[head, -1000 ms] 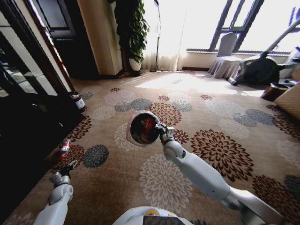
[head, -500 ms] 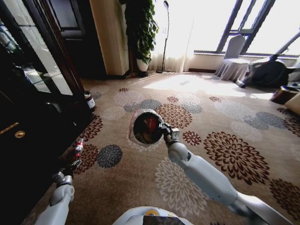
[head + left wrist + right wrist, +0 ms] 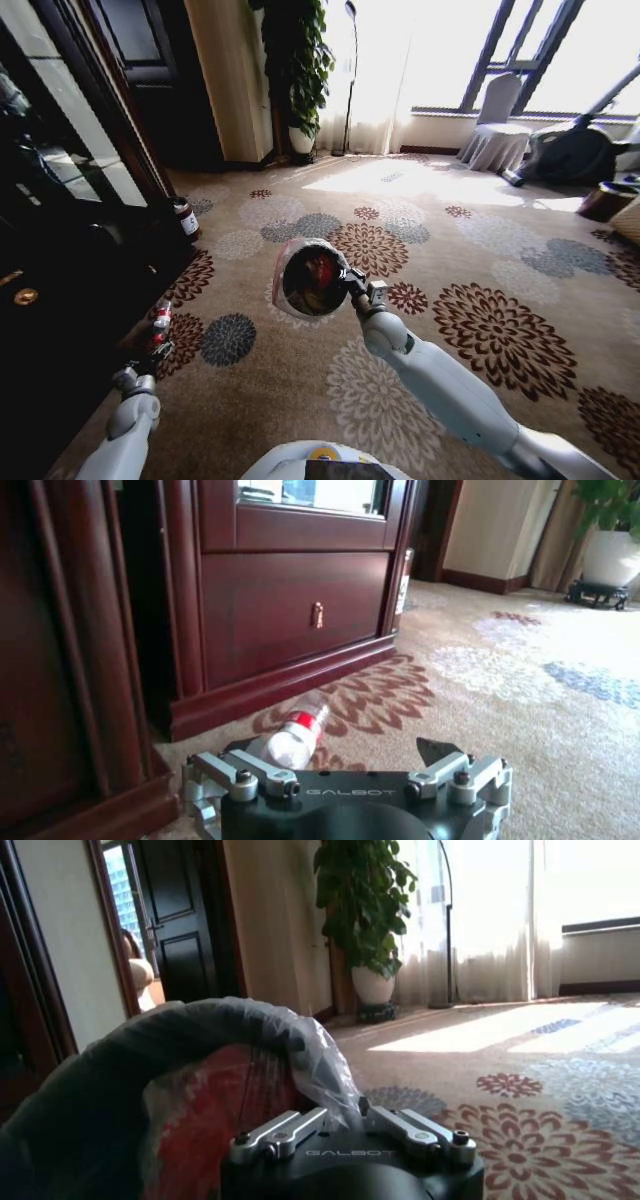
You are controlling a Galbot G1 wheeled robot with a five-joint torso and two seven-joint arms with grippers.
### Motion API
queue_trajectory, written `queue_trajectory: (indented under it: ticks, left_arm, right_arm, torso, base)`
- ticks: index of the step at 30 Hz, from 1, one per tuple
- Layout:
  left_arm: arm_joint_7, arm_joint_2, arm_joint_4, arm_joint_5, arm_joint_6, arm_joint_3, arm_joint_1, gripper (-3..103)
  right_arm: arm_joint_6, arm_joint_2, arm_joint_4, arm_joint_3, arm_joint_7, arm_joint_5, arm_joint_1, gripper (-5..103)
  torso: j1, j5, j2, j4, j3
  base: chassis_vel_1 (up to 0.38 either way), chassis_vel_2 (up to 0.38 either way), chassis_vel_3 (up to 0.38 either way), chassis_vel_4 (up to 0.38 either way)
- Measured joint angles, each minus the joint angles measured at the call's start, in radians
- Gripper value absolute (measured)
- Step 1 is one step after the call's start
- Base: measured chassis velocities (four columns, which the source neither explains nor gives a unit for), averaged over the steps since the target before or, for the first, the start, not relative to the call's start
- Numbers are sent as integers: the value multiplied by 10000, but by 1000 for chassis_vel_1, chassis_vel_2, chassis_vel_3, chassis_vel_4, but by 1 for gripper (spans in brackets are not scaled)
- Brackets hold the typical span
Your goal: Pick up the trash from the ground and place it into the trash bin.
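A small clear bottle with a red label [image 3: 160, 322] [image 3: 291, 738] lies on the patterned carpet beside the cabinet base. My left gripper [image 3: 155, 352] [image 3: 345, 763] hovers low just short of it, open, with nothing between its fingers. My right gripper [image 3: 352, 284] [image 3: 345, 1129] is shut on the rim of the trash bin [image 3: 310, 280] [image 3: 190, 1087]. The bin is a round black one with a translucent bag liner. It is held off the floor and tipped so its mouth faces me, and something red shows inside. A dark can with a pale label [image 3: 185, 217] stands farther off by the cabinet.
A tall dark wooden cabinet [image 3: 60, 230] [image 3: 290, 592] runs along the left, close to the bottle. A potted plant [image 3: 300, 70] and a floor lamp stand at the back. A covered chair [image 3: 495, 125] and an exercise machine [image 3: 575, 150] are at the far right. Open carpet lies ahead.
The whole head view has shifted, so the camera moved. The left gripper now sits closer to the red-labelled bottle. The right gripper still holds the bin the same way.
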Motion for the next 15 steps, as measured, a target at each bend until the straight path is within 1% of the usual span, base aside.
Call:
queue_trajectory:
  ticks: [4, 9, 12, 15]
  left_arm:
    - [-5, -28, -52, 8, 5, -2, 35, 100]
    - [-1, -64, -62, 32, 5, -4, 69, 100]
    - [5, -64, -66, 33, 3, -20, 89, 100]
    - [11, -64, -70, 34, -1, -27, 104, 100]
  right_arm:
    - [178, -99, 110, 89, -225, -125, -134, 0]
    - [176, -196, 216, 266, -258, -212, -297, 0]
    - [150, -241, 279, 324, -329, -264, -389, 0]
    - [141, -254, 312, 345, -370, -297, -438, 0]
  torso:
    - [0, 0, 0, -3, 0]
    - [4, 3, -1, -3, 7]
    - [4, 0, -1, -3, 8]
    - [2, -1, 0, -3, 0]
  base:
    - [-239, 236, 228, -260]
    - [-237, 227, 223, -209]
    - [-132, 100, 85, -103]
    - [-11, 62, -47, -59]
